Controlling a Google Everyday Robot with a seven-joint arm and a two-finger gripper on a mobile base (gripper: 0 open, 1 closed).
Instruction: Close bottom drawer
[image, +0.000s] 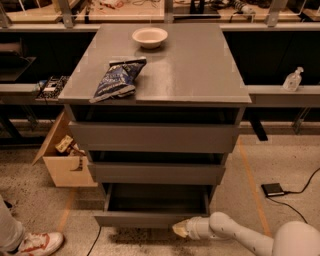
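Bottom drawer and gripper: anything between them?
Nothing, by the camera view: the gripper sits right at the lower front edge of the bottom drawer, near its right end. Whether they touch, I cannot tell.

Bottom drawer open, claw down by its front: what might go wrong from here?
The claw sits at the right end of the front of the bottom drawer, near the lower edge. Pushing so far off centre may skew the drawer and jam it. The claw might also slip under the front instead of pushing it.
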